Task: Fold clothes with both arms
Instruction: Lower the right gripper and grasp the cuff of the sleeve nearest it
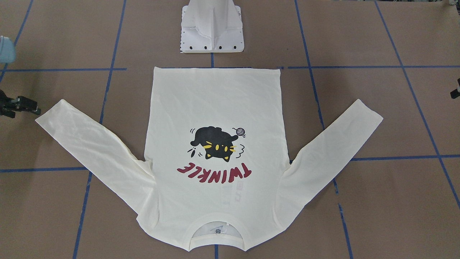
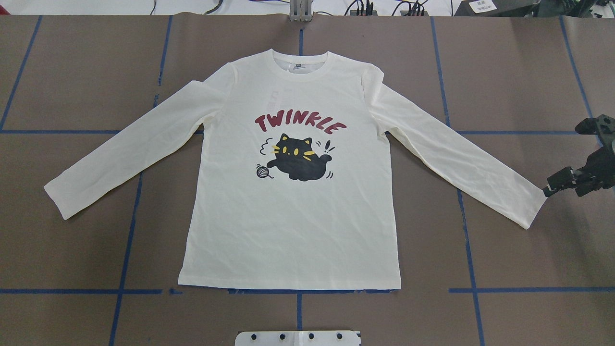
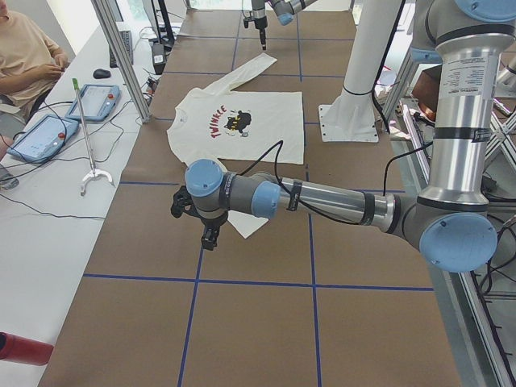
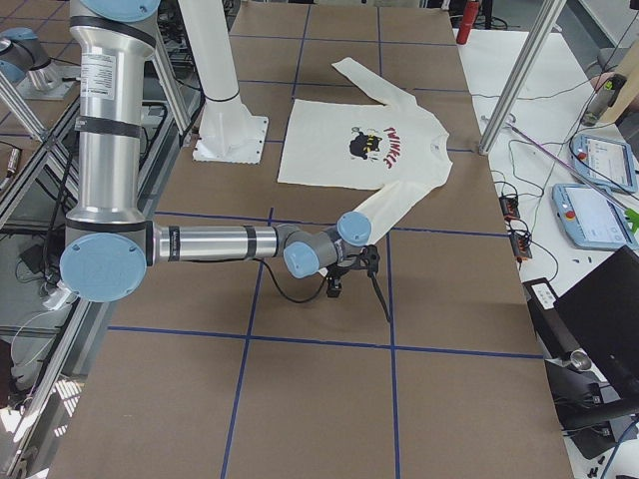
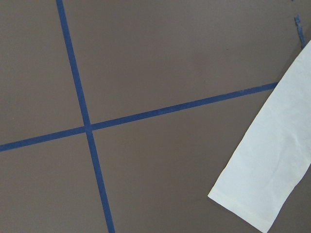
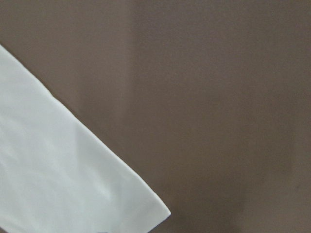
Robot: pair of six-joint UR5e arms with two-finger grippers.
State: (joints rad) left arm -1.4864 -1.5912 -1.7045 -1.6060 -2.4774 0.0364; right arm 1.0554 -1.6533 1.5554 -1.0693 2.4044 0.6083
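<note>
The cream-white long-sleeved T-shirt (image 2: 288, 221) lies flat and print-up on the brown table, sleeves spread out, its neck on the far side from the robot. It also shows in the front view (image 1: 215, 108). My right gripper (image 2: 559, 185) hovers just outside the right sleeve's cuff (image 2: 523, 206) and looks open and empty; its wrist view shows that cuff (image 6: 58, 184). My left gripper (image 3: 210, 236) is above the table beside the left sleeve's cuff (image 5: 267, 165). Only a sliver of it shows in the front view (image 1: 455, 90), so I cannot tell if it is open.
The white pedestal base (image 1: 212, 32) stands just behind the shirt's hem. Blue tape lines (image 2: 298, 290) grid the table. An operator (image 3: 28, 48) sits at a side bench with teach pendants (image 3: 40, 137) and cables.
</note>
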